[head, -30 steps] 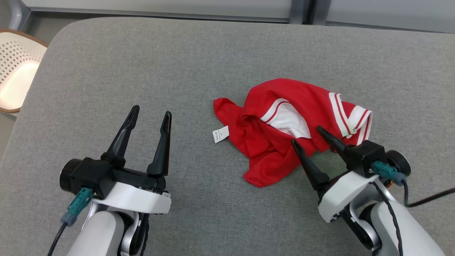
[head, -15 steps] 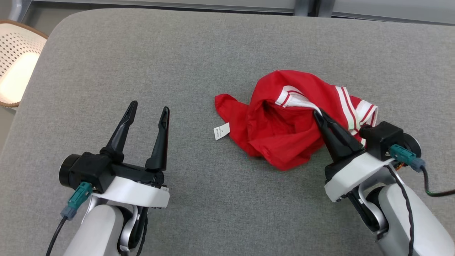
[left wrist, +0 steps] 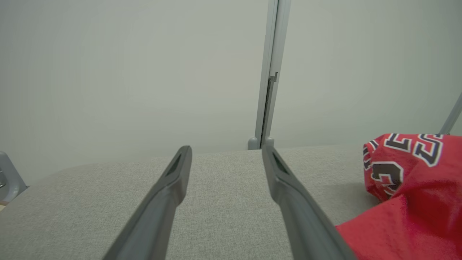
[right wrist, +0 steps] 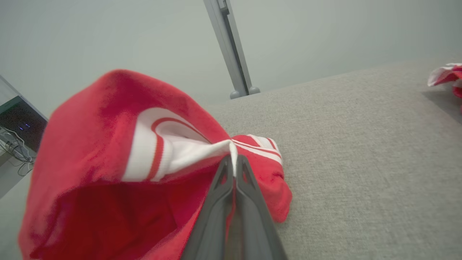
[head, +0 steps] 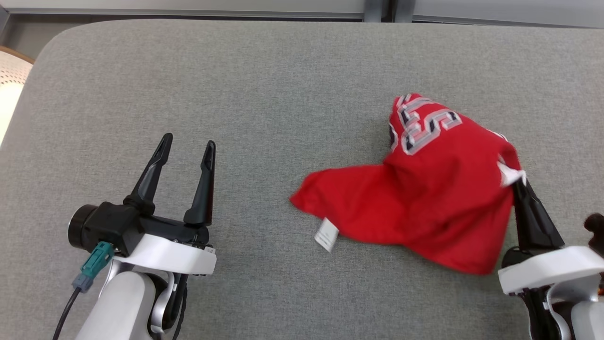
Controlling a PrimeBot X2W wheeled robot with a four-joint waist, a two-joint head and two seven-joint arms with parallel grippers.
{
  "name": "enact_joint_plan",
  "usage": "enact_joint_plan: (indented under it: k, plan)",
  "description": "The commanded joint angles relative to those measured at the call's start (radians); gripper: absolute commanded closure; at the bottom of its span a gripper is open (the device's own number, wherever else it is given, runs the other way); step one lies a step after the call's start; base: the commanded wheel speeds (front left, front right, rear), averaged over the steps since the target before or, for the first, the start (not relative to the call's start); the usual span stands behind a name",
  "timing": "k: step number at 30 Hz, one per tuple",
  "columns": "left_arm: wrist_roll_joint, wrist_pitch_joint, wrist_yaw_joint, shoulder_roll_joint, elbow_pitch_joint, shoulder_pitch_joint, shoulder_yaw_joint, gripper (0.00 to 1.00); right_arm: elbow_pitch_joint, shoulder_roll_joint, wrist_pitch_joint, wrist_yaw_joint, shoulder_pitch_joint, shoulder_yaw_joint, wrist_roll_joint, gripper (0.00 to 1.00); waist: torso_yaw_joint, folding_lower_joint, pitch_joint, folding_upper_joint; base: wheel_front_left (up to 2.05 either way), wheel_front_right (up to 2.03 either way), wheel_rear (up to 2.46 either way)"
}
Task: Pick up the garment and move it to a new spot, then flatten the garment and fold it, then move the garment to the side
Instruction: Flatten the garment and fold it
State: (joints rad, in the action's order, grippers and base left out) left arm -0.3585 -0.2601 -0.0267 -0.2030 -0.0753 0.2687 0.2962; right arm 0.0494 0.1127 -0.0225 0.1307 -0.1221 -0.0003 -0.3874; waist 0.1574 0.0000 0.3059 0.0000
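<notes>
The red basketball jersey (head: 424,198) sits on the right half of the surface (head: 264,85), well short of its right edge and about midway between the far and near edges. Its right end is gathered up at the right hand (head: 519,186), while its left end trails out flat toward the middle of the surface. Block lettering (head: 422,125) in black and white shows on the raised fold nearest the far edge. A small white label (head: 326,234) hangs from the jersey's lower left hem, facing the near edge.

The right hand (right wrist: 232,162) is pressed together on the jersey's white, red-striped trim (right wrist: 187,155) — a thin pleat of it is caught between the two dark fingers (right wrist: 216,202). In the right wrist view the cloth opens like a hood to the left of that pinch, and its lower hem touches the surface. A further bit of red-and-white cloth (right wrist: 445,74) shows at that view's right edge; whether it belongs to the same jersey I cannot tell.

The left hand (head: 188,140) is over the near left part of the surface, well apart from the jersey. Its fingers are spread and hold nothing — in the left wrist view the left hand (left wrist: 225,150) points toward the far edge, where a grey post (left wrist: 269,72) stands against a pale wall (left wrist: 108,72).
</notes>
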Motion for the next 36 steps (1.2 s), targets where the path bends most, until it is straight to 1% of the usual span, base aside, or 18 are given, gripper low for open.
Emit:
enact_joint_plan:
  k: [1,2,3,7,12,14,16,19,22,26,32,36]
  plan:
    - [0.006,-0.005,0.001,-0.005,0.002,-0.003,-0.005,0.0,0.007,-0.009,-0.003,0.0,0.013,-0.022,-0.017,0.67,-0.006,0.0,0.005,0.0,0.0,0.0,0.0]
    - [0.007,-0.005,0.002,-0.006,0.002,-0.003,-0.006,0.0,0.017,-0.016,-0.002,0.0,0.022,-0.034,-0.019,0.29,-0.008,0.0,0.007,0.0,0.0,0.0,0.0]
    - [0.007,-0.005,0.002,-0.008,0.002,-0.003,-0.008,0.0,0.025,-0.02,-0.001,0.0,0.029,-0.043,-0.023,0.0,-0.012,0.0,0.008,0.0,0.0,0.0,0.0]
    - [0.007,-0.006,0.001,-0.012,0.001,-0.005,-0.01,0.0,0.044,-0.029,0.028,0.0,0.039,-0.057,-0.015,0.0,-0.02,0.0,0.008,0.0,0.0,0.0,0.0]
    - [0.006,-0.006,-0.004,-0.015,0.002,-0.013,-0.015,0.0,0.015,-0.023,0.08,0.0,0.055,-0.069,0.022,0.0,-0.029,0.0,-0.001,0.0,0.0,0.0,0.0]
    - [0.002,-0.005,-0.013,-0.017,0.007,-0.026,-0.025,0.0,-0.027,-0.013,0.107,0.0,0.065,-0.074,0.053,0.0,-0.039,0.0,-0.017,0.0,0.0,0.0,0.0]
    - [-0.001,-0.005,-0.018,-0.017,0.009,-0.033,-0.029,0.0,-0.045,-0.01,0.114,0.0,0.069,-0.076,0.064,0.0,-0.042,0.0,-0.022,0.0,0.0,0.0,0.0]
    - [-0.002,-0.005,-0.028,-0.022,0.015,-0.054,-0.042,0.0,-0.097,0.009,0.123,0.0,0.075,-0.071,0.113,0.0,-0.053,0.0,-0.04,0.0,0.0,0.0,0.0]
    - [-0.003,-0.005,-0.039,-0.028,0.021,-0.086,-0.052,0.0,-0.15,0.045,0.107,0.0,0.07,-0.05,0.179,0.0,-0.067,0.0,-0.071,0.0,0.0,0.0,0.0]
    - [-0.007,-0.004,-0.048,-0.032,0.025,-0.127,-0.054,0.0,-0.185,0.058,0.071,0.0,0.1,-0.019,0.212,0.0,-0.079,0.0,-0.114,0.0,0.0,0.0,0.0]
    - [-0.012,0.012,-0.063,-0.038,0.038,-0.186,-0.048,0.0,-0.203,0.044,0.036,0.0,0.166,0.009,0.216,0.0,-0.086,0.0,-0.169,0.0,0.0,0.0,0.0]
    - [-0.014,0.027,-0.073,-0.04,0.054,-0.21,-0.042,0.0,-0.203,0.035,0.031,0.0,0.185,0.015,0.211,0.0,-0.09,0.0,-0.183,0.0,0.0,0.0,0.0]
